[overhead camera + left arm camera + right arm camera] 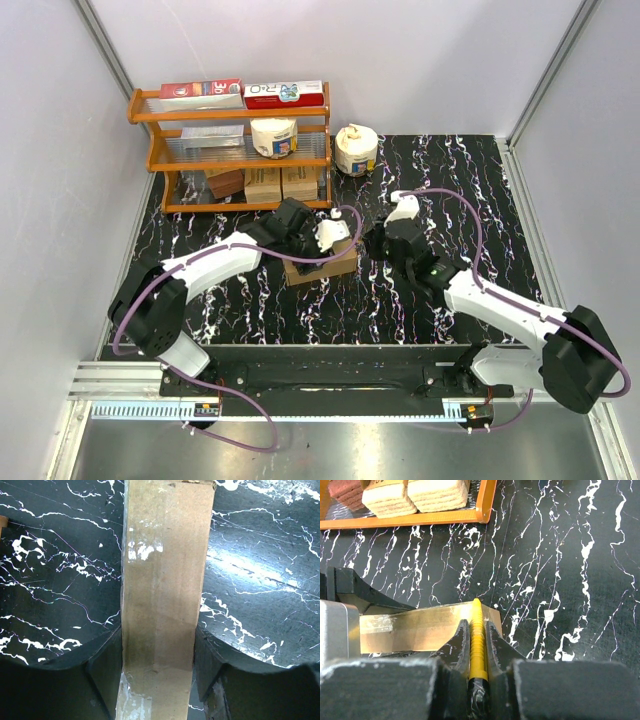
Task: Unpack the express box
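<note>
The express box (322, 268) is lying on the table (470, 190), right under the left gripper (322, 240). It is sitting between that gripper's fingers (106, 672) and touching both of them. The right gripper (385, 240) is sitting just right of the box, with a cutter (478, 645) pinched between its fingers (456, 647). The box is lying just ahead of this gripper and off to its left. Far ahead of both grippers, a shelf rack (220, 164) is standing, with small boxes (270, 185) sitting on its bottom level. A roll (355, 150) is standing just right of the rack.
</note>
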Tool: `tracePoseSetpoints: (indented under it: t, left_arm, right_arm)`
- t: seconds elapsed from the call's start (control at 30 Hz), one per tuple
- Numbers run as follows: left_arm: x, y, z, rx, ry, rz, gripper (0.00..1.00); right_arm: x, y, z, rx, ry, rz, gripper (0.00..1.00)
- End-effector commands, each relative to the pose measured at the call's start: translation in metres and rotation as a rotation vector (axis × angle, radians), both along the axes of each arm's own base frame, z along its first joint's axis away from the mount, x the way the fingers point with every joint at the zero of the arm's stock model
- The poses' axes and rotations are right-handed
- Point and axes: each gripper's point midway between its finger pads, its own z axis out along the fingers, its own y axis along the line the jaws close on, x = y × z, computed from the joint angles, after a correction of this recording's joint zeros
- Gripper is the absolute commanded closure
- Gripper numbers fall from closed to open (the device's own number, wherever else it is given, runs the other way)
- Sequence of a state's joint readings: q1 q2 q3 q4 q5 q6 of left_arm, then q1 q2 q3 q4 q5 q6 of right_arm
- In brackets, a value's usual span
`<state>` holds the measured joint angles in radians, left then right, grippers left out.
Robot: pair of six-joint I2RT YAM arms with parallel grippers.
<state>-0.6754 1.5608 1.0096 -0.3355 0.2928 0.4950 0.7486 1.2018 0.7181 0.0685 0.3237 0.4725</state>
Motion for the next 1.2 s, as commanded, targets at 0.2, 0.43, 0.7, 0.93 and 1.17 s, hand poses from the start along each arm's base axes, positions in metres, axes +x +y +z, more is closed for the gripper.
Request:
tracePoseSetpoints:
  t: [0.2, 0.43, 0.7, 0.93, 1.17]
  left_arm:
    - [-0.011, 0.02, -0.039, 0.144, 0.103, 0.048, 0.87]
    - [-0.007, 0.024, -0.043, 0.153, 0.121, 0.081, 0.91]
    - [-0.001, 0.028, -0.047, 0.18, 0.149, 0.122, 0.92]
    - [-0.003, 0.025, -0.046, 0.174, 0.162, 0.099, 0.93]
    - [-0.004, 0.026, -0.037, 0.142, 0.104, 0.069, 0.87]
  right_arm:
    - [-0.059, 0.008, -0.042, -0.079, 0.352, 0.174, 1.0]
    - [-0.077, -0.002, -0.049, -0.138, 0.414, 0.22, 1.0]
    - [-0.09, -0.004, -0.049, -0.118, 0.459, 0.227, 1.0]
    - [-0.101, -0.012, -0.053, -0.107, 0.484, 0.217, 1.0]
    - [-0.081, -0.027, -0.008, -0.1, 0.338, 0.119, 1.0]
